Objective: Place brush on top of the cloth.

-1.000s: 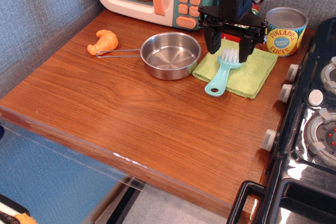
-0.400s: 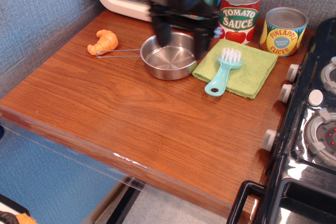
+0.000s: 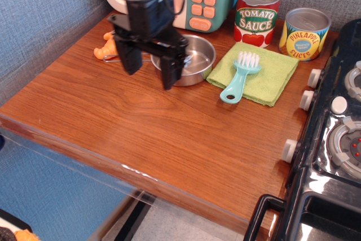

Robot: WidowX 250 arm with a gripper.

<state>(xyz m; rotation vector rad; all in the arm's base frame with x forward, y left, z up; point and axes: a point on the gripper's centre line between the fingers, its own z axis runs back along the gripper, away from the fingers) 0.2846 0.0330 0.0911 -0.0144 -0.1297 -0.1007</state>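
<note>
One steel pan sits at upper centre of the wooden surface, partly hidden by the gripper, whose fingers hang spread and empty. One orange croissant peeks out left of it. Two cans stand behind the cloth, where the single brush lies, handle toward the lower left.

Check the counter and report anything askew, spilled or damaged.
Nothing stands out. The brush lies flat on the cloth, handle end just past its front edge. Both cans are upright, and the open claw holds nothing.
</note>
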